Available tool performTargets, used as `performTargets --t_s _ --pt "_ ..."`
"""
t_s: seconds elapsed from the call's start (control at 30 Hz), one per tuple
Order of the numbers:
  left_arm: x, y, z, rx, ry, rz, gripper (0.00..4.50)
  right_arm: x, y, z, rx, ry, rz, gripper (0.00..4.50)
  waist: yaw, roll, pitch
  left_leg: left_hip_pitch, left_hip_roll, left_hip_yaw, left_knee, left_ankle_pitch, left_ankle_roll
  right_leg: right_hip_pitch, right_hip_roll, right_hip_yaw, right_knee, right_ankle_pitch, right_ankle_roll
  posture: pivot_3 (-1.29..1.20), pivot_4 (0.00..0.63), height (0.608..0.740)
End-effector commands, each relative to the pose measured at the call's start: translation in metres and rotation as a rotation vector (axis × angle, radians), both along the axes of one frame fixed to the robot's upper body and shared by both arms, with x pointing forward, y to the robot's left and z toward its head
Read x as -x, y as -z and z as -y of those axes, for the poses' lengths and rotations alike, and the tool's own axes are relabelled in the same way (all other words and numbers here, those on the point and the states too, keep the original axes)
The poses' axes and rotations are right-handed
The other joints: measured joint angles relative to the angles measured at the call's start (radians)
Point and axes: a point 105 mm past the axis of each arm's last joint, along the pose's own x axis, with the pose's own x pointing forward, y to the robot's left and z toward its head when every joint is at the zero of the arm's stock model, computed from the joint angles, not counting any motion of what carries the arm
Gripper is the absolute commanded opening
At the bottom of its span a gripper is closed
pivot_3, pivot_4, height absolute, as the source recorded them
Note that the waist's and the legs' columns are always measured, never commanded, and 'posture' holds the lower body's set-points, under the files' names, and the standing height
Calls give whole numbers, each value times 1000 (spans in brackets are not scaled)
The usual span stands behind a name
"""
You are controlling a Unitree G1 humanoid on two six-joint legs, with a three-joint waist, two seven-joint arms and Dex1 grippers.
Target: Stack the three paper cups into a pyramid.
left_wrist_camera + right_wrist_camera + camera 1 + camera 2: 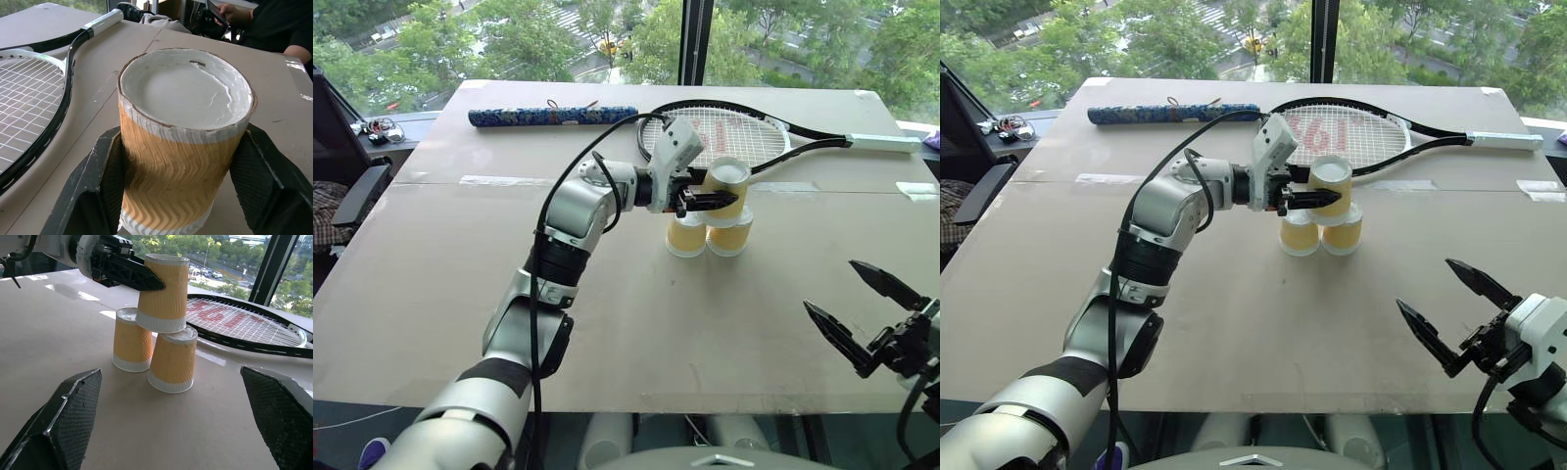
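Note:
Two paper cups (686, 236) (729, 236) stand upside down, side by side, in the middle of the table. The third paper cup (726, 182) sits inverted across their tops, making the pyramid (156, 328). My left gripper (724, 201) reaches in from the left, shut on this top cup; in the left wrist view its black fingers (95, 186) press both sides of the cup (181, 147). My right gripper (829, 285) hangs open near the table's front right corner, apart from the cups, with nothing between its fingers.
A tennis racket (724, 127) lies just behind the cups, its handle pointing right. A blue rolled case (553, 117) lies at the back left. The table's front edge (656, 406) is close to my right gripper. A person (264, 24) sits beyond the table's right side.

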Motion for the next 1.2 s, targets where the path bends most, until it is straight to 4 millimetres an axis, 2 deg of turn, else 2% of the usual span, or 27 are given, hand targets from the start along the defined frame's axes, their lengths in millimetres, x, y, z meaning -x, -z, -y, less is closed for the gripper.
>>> performTargets --t_s 0.03,0.37,0.43,0.47,0.5,0.53,0.57,0.67,0.77,0.83,0.9,0.97,1.03,1.17,1.2 --pt "2 -16 -2 29 -2 46 2408 6 -11 3 -3 -20 29 4500 0 0 0 0 0 0 0 0 0 0 0 0 0 0 0 0 150 740" --pt "1 -8 -2 22 -11 36 2408 8 -10 1 -30 -47 10 4500 1 0 0 0 0 0 0 0 0 0 0 0 0 0 0 0 150 740" --pt "3 -9 -1 28 2 38 3419 7 -9 0 -31 -47 9 4500 1 0 0 0 0 0 0 0 0 0 0 0 0 0 0 0 150 740" --pt "3 -13 -1 49 -4 49 3419 7 -9 -1 -31 -48 9 4500 1 0 0 0 0 0 0 0 0 0 0 0 0 0 0 0 150 740" --pt "3 -16 -1 64 -9 57 4161 7 -9 -2 -32 -49 9 4500 1 0 0 0 0 0 0 0 0 0 0 0 0 0 0 0 150 740" --pt "3 -22 -2 83 -13 68 4432 6 -9 -3 -31 -51 8 4500 1 0 0 0 0 0 0 0 0 0 0 0 0 0 0 0 150 740" --pt "4 -28 -5 110 -16 68 4432 6 -8 -4 -31 -54 5 4500 1 0 0 0 0 -1 0 0 0 0 -1 0 0 0 0 0 150 740" --pt "10 -44 -20 160 -32 76 4432 3 -2 -6 -6 -59 -11 4500 -3 0 0 0 0 0 0 0 0 0 -4 0 0 0 0 0 150 740" --pt "18 -47 -47 174 -84 54 4432 -3 4 -4 27 -52 -24 4500 -6 1 0 0 1 0 -1 0 0 0 -3 1 0 0 0 0 150 740" --pt "28 -45 -76 197 -137 30 4432 -8 9 0 53 -49 -33 4500 -8 3 -1 0 2 -1 -2 0 0 1 -3 2 0 0 0 0 150 740" --pt "40 -29 -106 135 -207 59 4432 -12 13 5 74 -56 -45 4500 -10 4 -1 2 6 -1 -2 0 0 1 -3 3 0 0 0 0 150 740" --pt "57 -6 -137 133 -313 9 4432 -16 19 12 94 -69 -69 4500 -3 5 -1 4 6 -1 -3 0 0 1 -3 3 -1 0 0 0 150 740" --pt "71 9 -153 138 -378 -25 4432 -18 22 18 103 -77 -84 4500 0 5 0 3 7 -1 -2 0 0 1 -4 1 -2 0 0 0 150 740" --pt "119 62 -190 139 -565 -93 4432 -28 28 31 121 -95 -121 4500 2 6 0 4 8 3 -2 -2 3 2 -7 3 -2 0 1 0 150 740" --pt "127 69 -195 132 -596 -107 4432 -29 28 34 123 -97 -128 4500 4 4 1 6 7 5 -2 -2 4 4 -8 3 -2 -1 1 0 150 740"
